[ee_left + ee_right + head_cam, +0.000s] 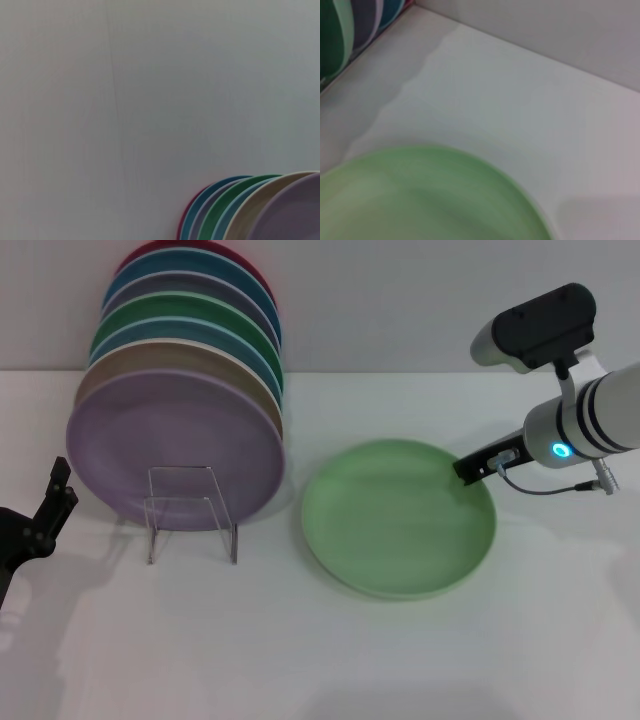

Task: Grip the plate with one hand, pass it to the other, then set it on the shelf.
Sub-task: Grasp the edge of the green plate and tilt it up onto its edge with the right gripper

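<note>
— What's the right gripper (478, 466) doing?

— It's sitting at the far right rim of the plate (398, 517), black tip just over the edge (whether it's actually touching, I can't tell). Fingers apart or together, I can't tell either; only a dark stub is showing below the blue light.

— And the plate itself?

— Lying flat on the white table (330, 650), just right of the rack (191, 512). From the right wrist its rim (420, 195) is filling the near part of the view, with table beyond it.

— The rack?

— It's holding a row of coloured plates on edge, a lilac plate (175, 452) at the front.

— The left gripper (40, 522)?

— It's hanging low at the left edge, well apart from the plate, and its black fingers are looking spread.

— Its wrist camera?

— It's showing mostly wall (150, 90), with the stacked plates' rims (260, 210) in one corner.
</note>
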